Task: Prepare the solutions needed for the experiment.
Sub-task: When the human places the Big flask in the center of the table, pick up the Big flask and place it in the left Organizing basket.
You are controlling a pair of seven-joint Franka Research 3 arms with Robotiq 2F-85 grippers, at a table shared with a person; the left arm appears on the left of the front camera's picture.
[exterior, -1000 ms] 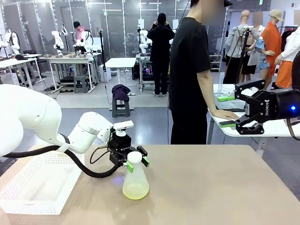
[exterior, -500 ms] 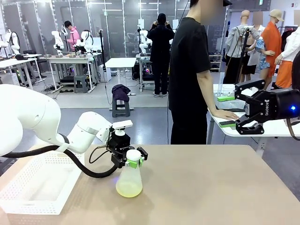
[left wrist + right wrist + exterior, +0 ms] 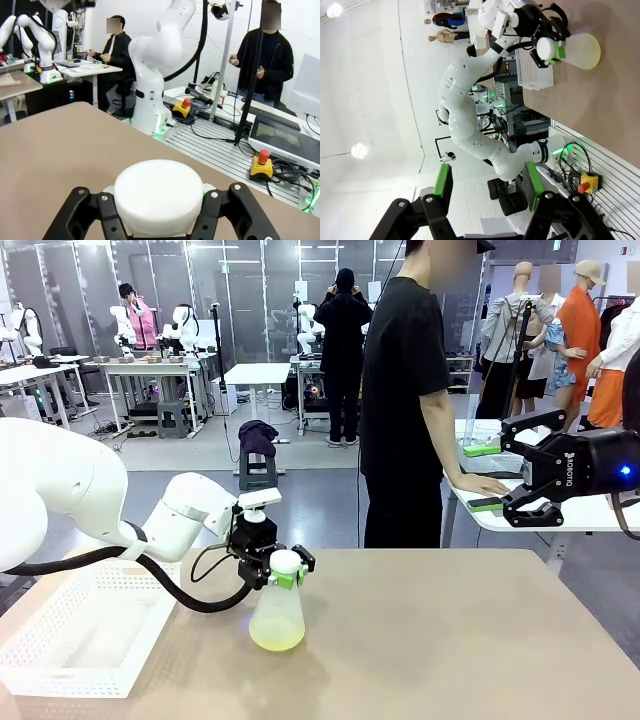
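A frosted conical flask [image 3: 277,615] with a white cap leans slightly over the tan table left of centre. A little pale yellow-green solution [image 3: 277,637] lies in its bottom. My left gripper [image 3: 283,572] is shut on the flask's narrow neck, just under the cap. In the left wrist view the cap [image 3: 159,195] sits between the black fingers of the left gripper [image 3: 159,222]. My right gripper [image 3: 487,477] hangs high at the right edge, open and holding nothing. The right wrist view looks past the open right gripper [image 3: 488,187] at the flask [image 3: 582,50] far off.
A white mesh basket [image 3: 60,640] stands on the table's left end, close to my left arm. A person in black stands at the far side with a hand [image 3: 480,483] on a white side table near my right gripper. The table's middle and right are bare.
My left gripper has closed on the flask's neck. The flask has shifted a little to the left and slightly upward with it. The right arm has not moved.
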